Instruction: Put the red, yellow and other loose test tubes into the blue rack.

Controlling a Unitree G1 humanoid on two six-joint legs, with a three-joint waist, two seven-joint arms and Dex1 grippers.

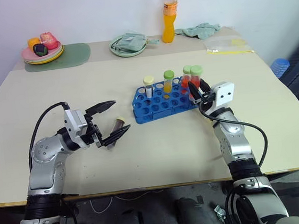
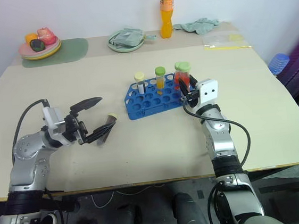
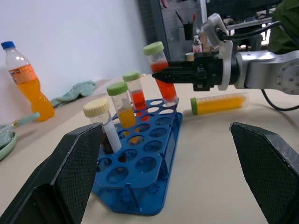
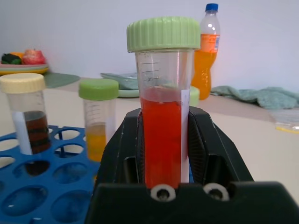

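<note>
On the left, the left gripper [image 1: 112,117] hovers well above the surface [image 1: 158,143] with its fingers [image 1: 102,107] spread wide; a loose tube [image 1: 117,127] with a pale cap lies below them, its middle hidden behind the lower finger, and it is not touched. To the right stands the blue rack [image 1: 162,101], holding a cream-capped dark tube [image 1: 149,86], a green-capped yellow tube [image 1: 168,81] and a green-capped red tube [image 1: 186,76], partly masked by its neighbour. At the rack's right end the right gripper [image 4: 163,140] pinches another red tube [image 4: 162,112] upright; its foot is hidden. Beyond the rack a yellow tube [image 3: 219,103] lies on its side, seen from the left wrist.
</note>
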